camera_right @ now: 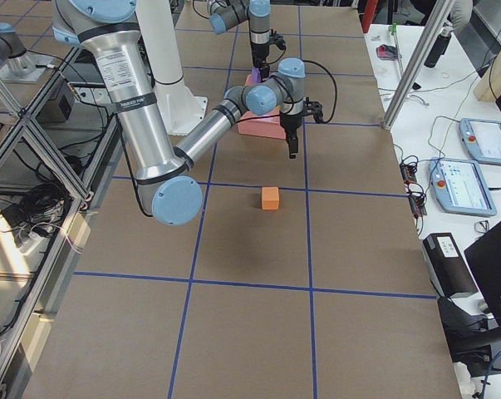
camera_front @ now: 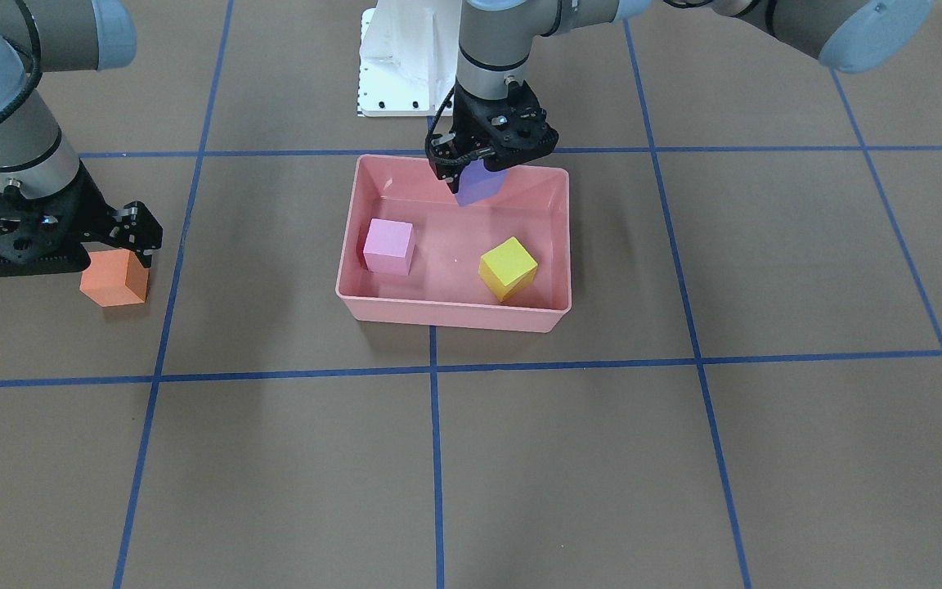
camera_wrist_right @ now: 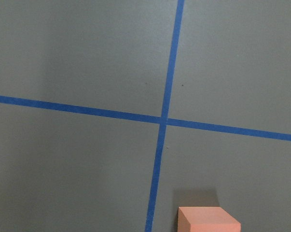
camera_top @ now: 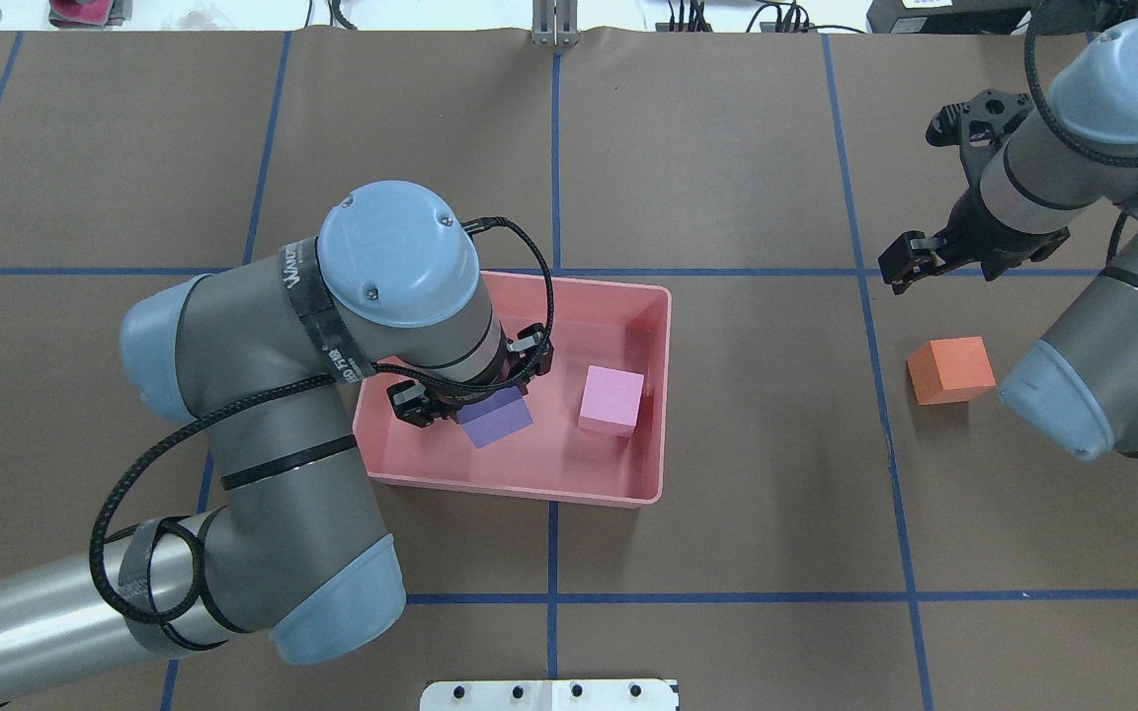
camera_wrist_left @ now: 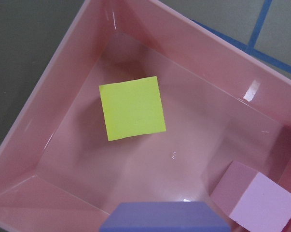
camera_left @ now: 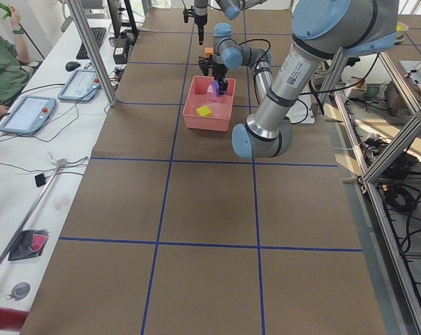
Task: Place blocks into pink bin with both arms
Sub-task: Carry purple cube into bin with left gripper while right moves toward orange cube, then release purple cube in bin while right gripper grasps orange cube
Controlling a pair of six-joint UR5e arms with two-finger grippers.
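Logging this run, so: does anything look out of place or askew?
Nothing spilled or damaged. The orange block lies on the table outside the pink bin; inside, the yellow block sits skewed to its walls. The left gripper holds the purple block.

Orange block (camera_right: 270,198) alone on the brown, blue-taped surface (camera_right: 250,316), near the middle. Beyond it, right hand (camera_right: 292,150) pointing straight down, clear of the block; spread of the fingers too small to judge. Farther off, pink bin (camera_right: 262,129), partly hidden behind the right arm (camera_right: 225,112). Above the bin, left hand (camera_right: 259,66), purple block (camera_right: 252,80) at its tip.
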